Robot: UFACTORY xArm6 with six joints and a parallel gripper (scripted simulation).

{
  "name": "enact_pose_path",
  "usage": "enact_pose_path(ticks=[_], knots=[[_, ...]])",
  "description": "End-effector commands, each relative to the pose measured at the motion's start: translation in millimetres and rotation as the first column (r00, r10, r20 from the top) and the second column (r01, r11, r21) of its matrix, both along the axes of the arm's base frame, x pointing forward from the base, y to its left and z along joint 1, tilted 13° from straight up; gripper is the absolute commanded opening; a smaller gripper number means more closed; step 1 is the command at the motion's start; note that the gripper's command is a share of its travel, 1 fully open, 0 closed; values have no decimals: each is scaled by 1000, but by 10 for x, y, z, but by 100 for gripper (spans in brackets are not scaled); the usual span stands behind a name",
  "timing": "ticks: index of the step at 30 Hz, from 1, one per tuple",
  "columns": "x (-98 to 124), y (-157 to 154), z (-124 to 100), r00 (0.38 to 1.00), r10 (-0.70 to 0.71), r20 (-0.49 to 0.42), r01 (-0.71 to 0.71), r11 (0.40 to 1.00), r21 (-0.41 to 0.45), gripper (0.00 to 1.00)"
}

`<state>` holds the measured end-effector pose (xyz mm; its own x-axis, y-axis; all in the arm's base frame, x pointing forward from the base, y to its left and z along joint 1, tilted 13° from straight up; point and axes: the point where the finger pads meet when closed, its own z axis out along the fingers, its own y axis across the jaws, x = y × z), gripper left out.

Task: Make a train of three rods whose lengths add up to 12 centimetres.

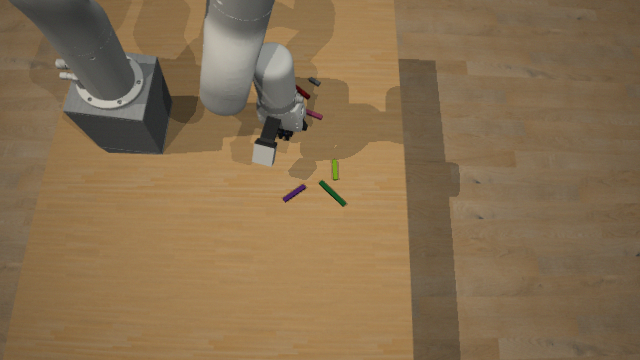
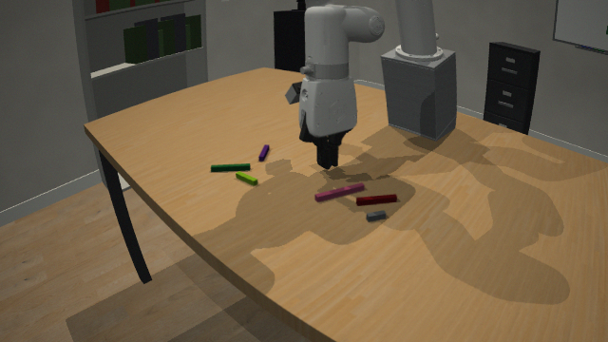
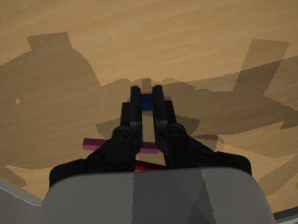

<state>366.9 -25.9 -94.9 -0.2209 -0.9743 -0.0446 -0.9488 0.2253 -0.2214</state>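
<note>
My gripper [image 3: 146, 99] is shut on a small blue rod [image 3: 147, 100], held between the fingertips above the table; in the exterior view the gripper [image 2: 328, 161] hangs a little above the wood. A pink rod [image 2: 339, 192] lies just below it, with a red rod [image 2: 376, 199] and a short grey rod [image 2: 375, 216] beside that. The pink rod [image 1: 314, 114], red rod [image 1: 302, 92] and grey rod [image 1: 314, 81] also show in the top view. A lime rod [image 1: 335, 169], a green rod [image 1: 332, 193] and a purple rod [image 1: 294, 193] lie apart from them.
The arm's grey base block [image 1: 117, 102] stands at the table's far side. The table edge [image 2: 190, 228] runs well away from the lime and green rods. A bookshelf [image 2: 142, 43] and a black cabinet [image 2: 510, 85] stand off the table.
</note>
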Motion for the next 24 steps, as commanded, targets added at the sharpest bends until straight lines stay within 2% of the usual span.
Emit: enact_pose_path(ticks=[1, 24], knots=[[7, -1, 6, 1000, 0, 2, 0, 1000, 0, 4], [25, -1, -71, 1000, 0, 2, 0, 1000, 0, 4]])
